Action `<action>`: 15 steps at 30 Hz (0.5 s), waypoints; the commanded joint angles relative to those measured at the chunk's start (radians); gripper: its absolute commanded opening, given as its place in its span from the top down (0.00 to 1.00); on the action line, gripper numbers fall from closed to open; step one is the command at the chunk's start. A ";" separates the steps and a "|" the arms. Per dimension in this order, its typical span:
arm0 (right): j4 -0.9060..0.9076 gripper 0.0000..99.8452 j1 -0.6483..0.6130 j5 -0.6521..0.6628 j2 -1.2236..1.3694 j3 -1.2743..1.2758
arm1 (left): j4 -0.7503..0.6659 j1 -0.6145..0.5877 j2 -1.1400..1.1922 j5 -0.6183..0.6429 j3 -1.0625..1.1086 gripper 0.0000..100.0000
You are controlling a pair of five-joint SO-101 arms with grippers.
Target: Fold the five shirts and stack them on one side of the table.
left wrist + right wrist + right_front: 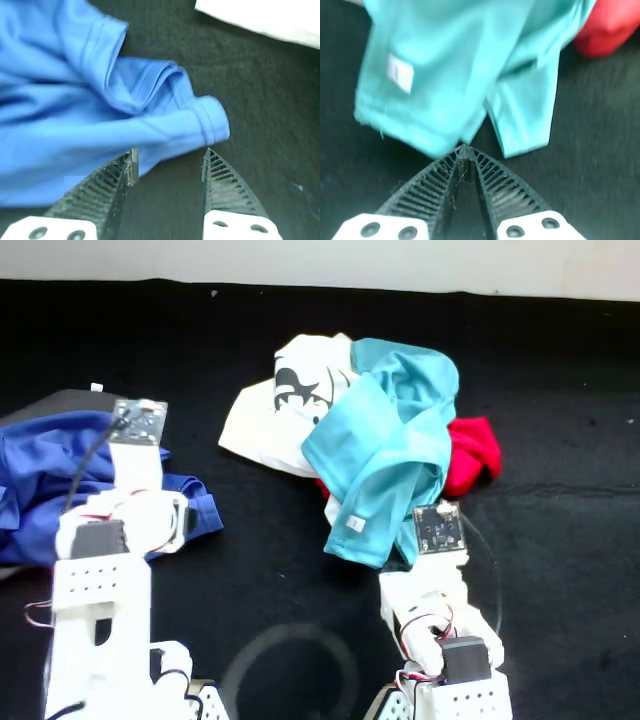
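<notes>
On the black table [300, 580], at the near hem of the teal shirt [385, 455], the right gripper [465, 156] is sitting w/ its fingers pressed together. Its tips are right at the hem's edge, and no cloth is showing between them. The teal shirt is lying crumpled atop a pile. A white shirt [285, 400] w/ a dark print is poking out from under it on the left arm's side, and a red shirt [472, 452] is peeking out on the opposite side. Well apart from the teal shirt, beyond the white one, a blue shirt [40, 475] is lying bunched. The left gripper [169, 159] is hovering at its cuff w/ fingers spread, one tip overlapping blue cloth, the other over bare table. A grey cloth [55, 402] is showing at the blue shirt's far edge, poss. the fifth shirt; can't tell.

By the look of it, the job is only starting: nothing is lying folded and no stack is forming. The step in hand appears to be choosing a first shirt to spread flat. The next move is prob. calling for the right fingers to open and pinch the teal hem so the shirt can be dragged clear of the pile. The left would be moving off the blue cuff toward the teal shirt before closing.
</notes>
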 commanded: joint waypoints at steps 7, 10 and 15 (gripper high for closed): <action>-0.197 0.99 0.015 0.209 0.001 0.150 | -0.057 0.209 -0.024 0.002 0.051 0.79; -0.225 0.99 0.031 0.299 0.002 0.125 | -0.068 0.219 -0.024 0.005 0.022 0.79; -0.219 0.83 0.124 0.221 0.007 -0.110 | -0.081 0.245 0.065 0.077 -0.094 0.79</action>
